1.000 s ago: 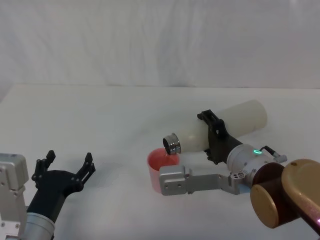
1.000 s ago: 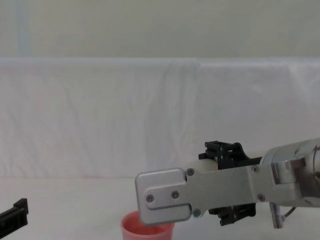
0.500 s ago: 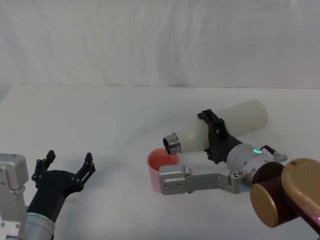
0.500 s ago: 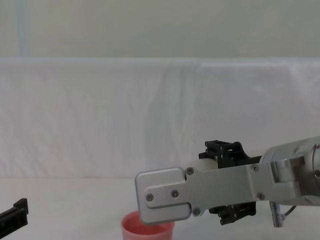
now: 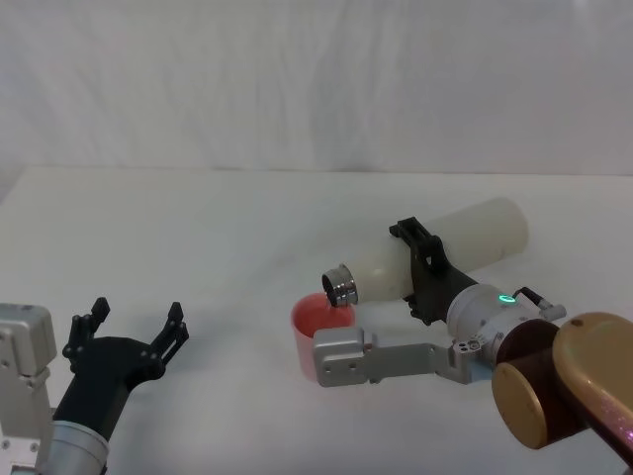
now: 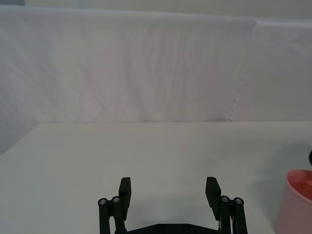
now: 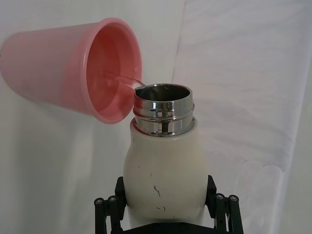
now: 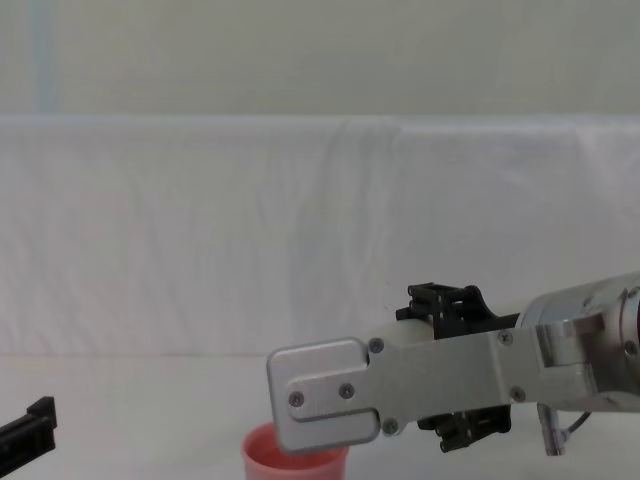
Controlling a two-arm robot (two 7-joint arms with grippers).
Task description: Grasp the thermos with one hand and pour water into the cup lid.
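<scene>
The right wrist view shows a thin water stream running from the thermos (image 7: 162, 165) into the cup lid (image 7: 73, 68). The right gripper (image 5: 423, 272), clamped around the thermos body, tips its steel neck over the lid near the tabletop's (image 5: 198, 228) middle. The left gripper (image 5: 134, 336) hangs spread wide by the near left corner.

No readable text, labels, brands, numbers or signs in any view.

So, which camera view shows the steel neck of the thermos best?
The right wrist view: the neck of the thermos faces the camera, its open mouth at the cup lid's rim. The head view shows the neck small, from the side. In the chest view a grey arm bracket covers it.
</scene>
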